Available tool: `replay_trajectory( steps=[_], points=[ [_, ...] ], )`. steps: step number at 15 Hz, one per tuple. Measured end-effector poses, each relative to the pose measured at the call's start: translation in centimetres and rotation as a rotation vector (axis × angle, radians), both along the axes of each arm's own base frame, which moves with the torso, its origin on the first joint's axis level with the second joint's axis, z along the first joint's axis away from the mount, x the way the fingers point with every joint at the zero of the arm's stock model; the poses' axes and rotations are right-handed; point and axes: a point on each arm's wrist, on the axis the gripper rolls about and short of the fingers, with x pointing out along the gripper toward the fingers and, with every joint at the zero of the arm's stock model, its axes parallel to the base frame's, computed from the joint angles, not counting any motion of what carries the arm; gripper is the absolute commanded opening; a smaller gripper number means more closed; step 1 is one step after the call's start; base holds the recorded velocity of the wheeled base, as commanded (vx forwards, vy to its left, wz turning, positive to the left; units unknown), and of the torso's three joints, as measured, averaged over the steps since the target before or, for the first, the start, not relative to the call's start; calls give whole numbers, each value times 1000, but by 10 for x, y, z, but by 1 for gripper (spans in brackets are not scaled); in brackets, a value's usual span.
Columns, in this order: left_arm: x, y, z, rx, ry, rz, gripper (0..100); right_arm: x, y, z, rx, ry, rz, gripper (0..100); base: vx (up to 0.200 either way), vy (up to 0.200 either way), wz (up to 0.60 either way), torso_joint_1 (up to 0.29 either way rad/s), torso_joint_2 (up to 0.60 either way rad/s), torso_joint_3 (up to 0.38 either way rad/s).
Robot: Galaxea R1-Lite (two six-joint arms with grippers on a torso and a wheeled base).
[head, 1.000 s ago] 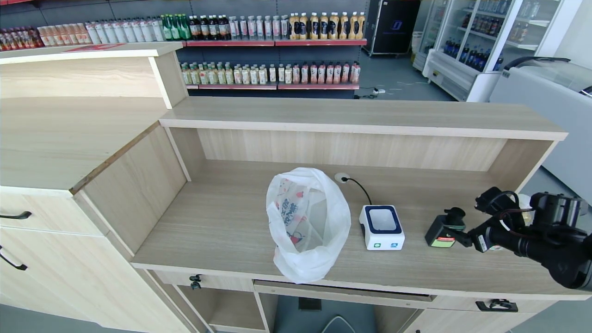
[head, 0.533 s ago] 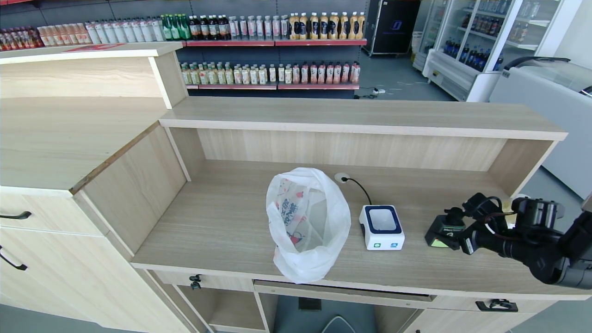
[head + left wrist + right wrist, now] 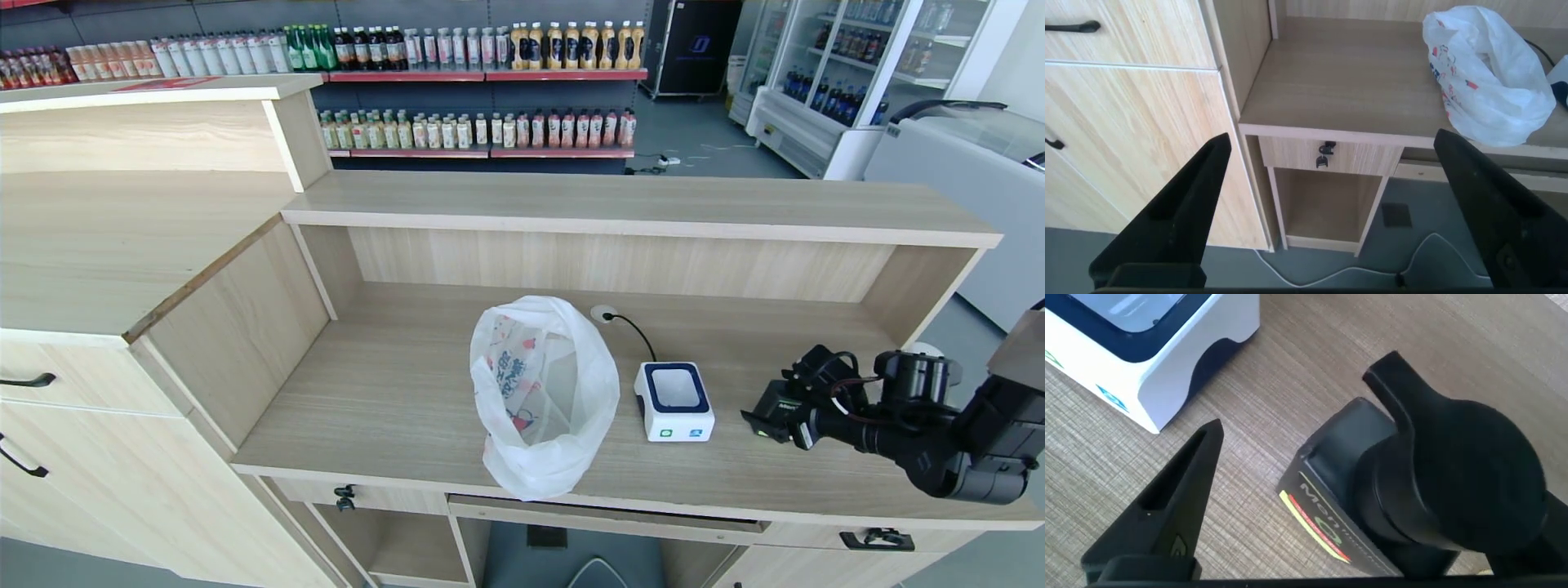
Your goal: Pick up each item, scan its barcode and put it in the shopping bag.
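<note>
Right end effector (image 3: 781, 418) spread at black flip-cap bottle (image 3: 1372, 482), not yet pinching. Barcode scanner (image 3: 674, 400) close by, likely for short carry. Shopping bag (image 3: 543, 392) stands open. Left end effector (image 3: 1333, 140) spread.

A black bottle (image 3: 774, 405) with a black cap stands at the right of the desk (image 3: 392, 392). A white scanner (image 3: 673, 400) sits to its left, and an open white shopping bag (image 3: 543, 392) farther left.
</note>
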Motion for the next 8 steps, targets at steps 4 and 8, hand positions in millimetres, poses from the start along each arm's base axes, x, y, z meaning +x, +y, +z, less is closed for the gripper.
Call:
replay_trajectory(
  steps=[4,8],
  points=[
    [0,0,0,0,0,0,100,1,1,-3,5,12,1,100,0,0,0,0,0,0],
    [0,0,0,0,0,0,100,-2,1,-8,0,25,-3,0,0,0,0,0,0,0]
  ],
)
